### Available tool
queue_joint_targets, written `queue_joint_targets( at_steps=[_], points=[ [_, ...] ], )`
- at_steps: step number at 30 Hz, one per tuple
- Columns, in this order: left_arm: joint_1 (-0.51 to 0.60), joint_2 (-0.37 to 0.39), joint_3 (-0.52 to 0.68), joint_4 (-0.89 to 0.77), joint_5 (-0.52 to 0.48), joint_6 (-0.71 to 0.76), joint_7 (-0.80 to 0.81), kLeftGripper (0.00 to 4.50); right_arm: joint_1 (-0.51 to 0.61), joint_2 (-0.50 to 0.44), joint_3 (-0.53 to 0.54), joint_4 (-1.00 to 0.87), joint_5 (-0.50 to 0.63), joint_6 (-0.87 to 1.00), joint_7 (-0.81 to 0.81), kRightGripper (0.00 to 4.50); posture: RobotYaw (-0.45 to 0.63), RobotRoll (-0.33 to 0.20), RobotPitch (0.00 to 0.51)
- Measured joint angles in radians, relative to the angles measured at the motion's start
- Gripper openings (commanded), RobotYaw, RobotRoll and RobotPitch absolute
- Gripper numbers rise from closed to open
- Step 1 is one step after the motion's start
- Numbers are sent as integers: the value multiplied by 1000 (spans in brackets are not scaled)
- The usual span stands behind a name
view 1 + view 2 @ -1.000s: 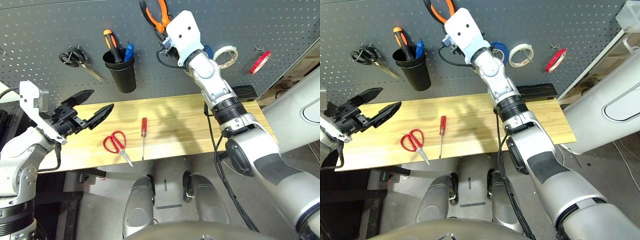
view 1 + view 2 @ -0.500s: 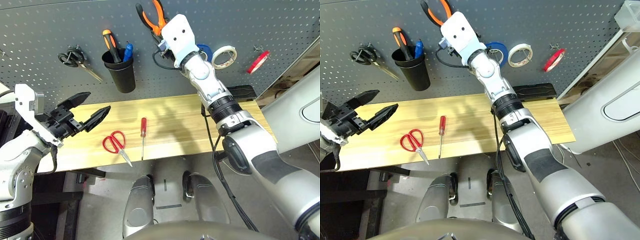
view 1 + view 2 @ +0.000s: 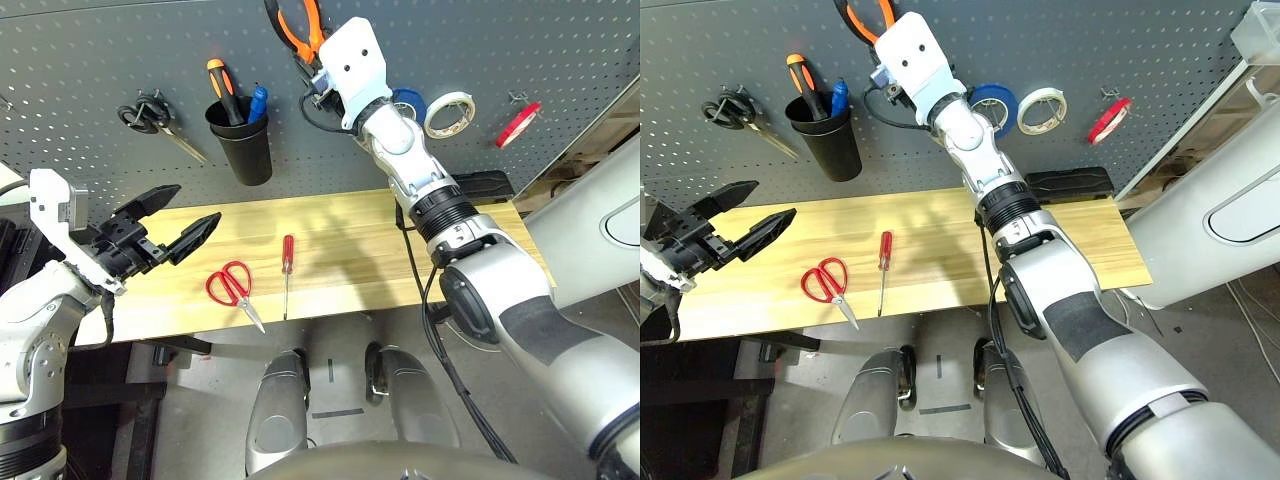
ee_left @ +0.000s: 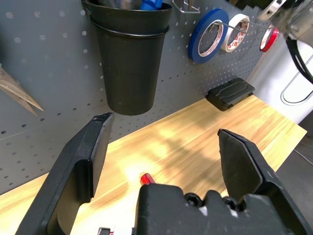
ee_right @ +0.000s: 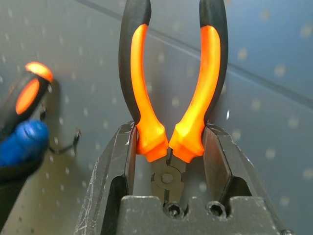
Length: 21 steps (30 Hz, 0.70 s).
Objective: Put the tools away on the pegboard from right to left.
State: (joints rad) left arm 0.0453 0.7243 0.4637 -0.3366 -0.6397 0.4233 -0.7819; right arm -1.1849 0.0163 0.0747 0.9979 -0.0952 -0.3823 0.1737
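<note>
Pliers: orange-and-black pliers (image 5: 210, 63) at the pegboard (image 3: 320, 170), above and right of the black cup (image 3: 248, 160); whether they are on a hook I cannot tell.
Right tool: right tool (image 5: 170, 128) clamped on the pliers at the base of their handles.
Change: right arm and pliers have eased left, nearer the cup; placing seems in hand, lining up probably unfinished.
Red tape ring: hung far right of the cup (image 3: 518, 125); first item looks done.
Screwdriver: red-handled screwdriver (image 3: 288, 248) on the tabletop (image 3: 340, 230), below and right of the cup; likely next.
Scissors: red-handled scissors (image 3: 244, 301) on the tabletop, below the cup, left of the screwdriver.
Left tool: left tool (image 3: 200, 201) open and empty, below and left of the cup.
Count: pliers 1, screwdriver 1, red-handled scissors 1, black-handled scissors (image 3: 150, 123) 1, tape rings 3 (red, white (image 3: 1040, 128), blue (image 4: 196, 39)), cup 1, handles in it 2.
</note>
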Motion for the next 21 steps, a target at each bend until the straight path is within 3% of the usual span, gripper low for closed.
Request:
queue_joint_targets(
  at_steps=[6,13,16,21],
  points=[
    [-1,0,0,0,0,0,0,4500,0,0,-11,85,1,-2,4,2171,136,0,121],
    [-1,-1,-5,0,0,0,1,4500,34,-3,-15,56,18,-6,29,4475,129,0,123],
    [-2,-1,-8,0,0,-1,-6,4500,99,-10,-17,-70,51,20,82,4475,119,0,125],
    [-11,-1,-16,6,0,-4,-20,4500,237,-100,-18,-472,134,216,221,4475,100,0,128]
  ],
)
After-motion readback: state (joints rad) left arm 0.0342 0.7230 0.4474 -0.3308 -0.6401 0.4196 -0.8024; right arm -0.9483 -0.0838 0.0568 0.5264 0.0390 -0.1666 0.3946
